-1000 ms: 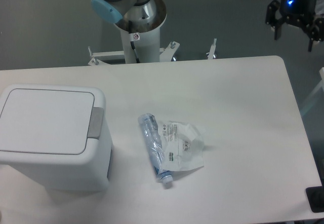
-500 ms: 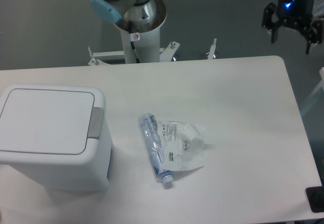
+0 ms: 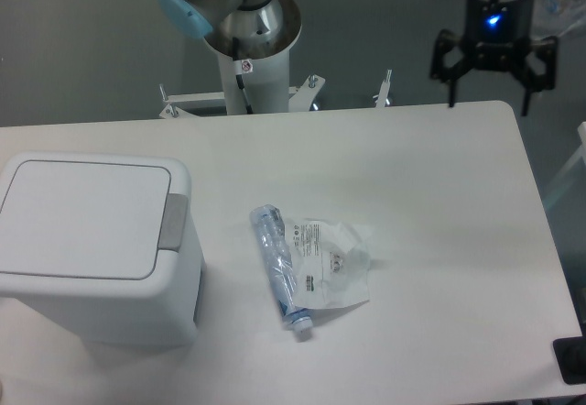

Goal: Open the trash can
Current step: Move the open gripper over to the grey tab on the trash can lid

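Presently, task status: not begun in any visible sense. Trash can [image 3: 96,249], white and boxy, at the lower left of the frame; lid flat and fully down; grey push tab [image 3: 173,222] on the lid's right edge, untouched. Everything remains to be done, by my reading: the arm must cross about half the width of the frame, come down over the tab and press it so the lid lifts.

Gripper [image 3: 494,80]: upper right of the frame, over the table's far right corner, well apart from the trash can. Fingers spread wide with nothing between them; a blue light glows on the body above them.

Other items on the surface (neither belongs to the task): clear bottle [image 3: 279,269] with a blue tint, lying on its side near the middle of the frame, cap end toward the bottom edge; clear printed plastic bag [image 3: 331,265], crumpled, touching the bottle's right side.

Surface: table [image 3: 439,203], white, matte, rounded corners. A small dark object [image 3: 571,361] sits at the lower right edge, cut off by the frame; what it is cannot be told.

Room: grey floor beyond the table's far edge; arm's white pedestal [image 3: 252,61] at upper centre, standing on a pale bolted base
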Available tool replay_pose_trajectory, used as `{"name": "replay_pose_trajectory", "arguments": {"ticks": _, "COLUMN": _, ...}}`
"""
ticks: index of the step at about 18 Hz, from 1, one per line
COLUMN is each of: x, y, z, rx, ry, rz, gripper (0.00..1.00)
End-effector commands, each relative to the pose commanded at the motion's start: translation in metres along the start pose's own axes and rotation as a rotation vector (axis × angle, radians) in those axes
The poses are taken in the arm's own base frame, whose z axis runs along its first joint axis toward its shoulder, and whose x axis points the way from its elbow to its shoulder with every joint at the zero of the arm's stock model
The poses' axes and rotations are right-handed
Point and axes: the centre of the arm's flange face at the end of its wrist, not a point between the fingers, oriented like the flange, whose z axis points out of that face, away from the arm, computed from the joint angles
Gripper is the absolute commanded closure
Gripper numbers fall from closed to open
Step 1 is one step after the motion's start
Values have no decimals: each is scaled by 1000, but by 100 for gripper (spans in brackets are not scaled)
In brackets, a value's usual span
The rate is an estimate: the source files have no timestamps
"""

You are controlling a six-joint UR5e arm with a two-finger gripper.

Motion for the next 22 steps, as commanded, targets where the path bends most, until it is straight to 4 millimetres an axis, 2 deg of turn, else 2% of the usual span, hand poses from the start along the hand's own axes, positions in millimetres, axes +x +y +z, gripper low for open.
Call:
{"name": "replay_pose_trajectory", "arguments": {"ticks": 4, "x": 53, "y": -35, "z": 1, "rx": 83, "ry": 51, "rz": -190, "gripper": 0}}
{"name": "replay_pose_trajectory", "arguments": {"ticks": 7, "x": 74, "y": -50, "z": 0, "rx": 145, "ry": 131, "rz": -347, "gripper": 0}}
{"name": "replay_pose_trajectory", "arguments": {"ticks": 10, "x": 104, "y": -64, "z": 9, "rx": 139, "ry": 184, "rz": -346, "gripper": 0}}
{"name": "replay_pose_trajectory", "arguments": {"ticks": 12, "x": 119, "y": -73, "z": 10, "rx": 154, "ry": 227, "rz": -374, "gripper": 0}}
{"name": "replay_pose_trajectory", "arguments": {"ticks": 16, "x": 148, "y": -87, "z": 26, "rx": 164, "ry": 284, "rz": -362, "gripper": 0}}
{"name": "replay_pose_trajectory", "arguments": {"ticks": 19, "x": 171, "y": -94, "z": 29, "rx": 160, "ry": 303, "rz": -327, "gripper": 0}}
{"name": "replay_pose_trajectory", "arguments": {"ticks": 22, "x": 185, "y": -97, "z": 33, "rx": 149, "ry": 317, "rz": -307, "gripper": 0}}
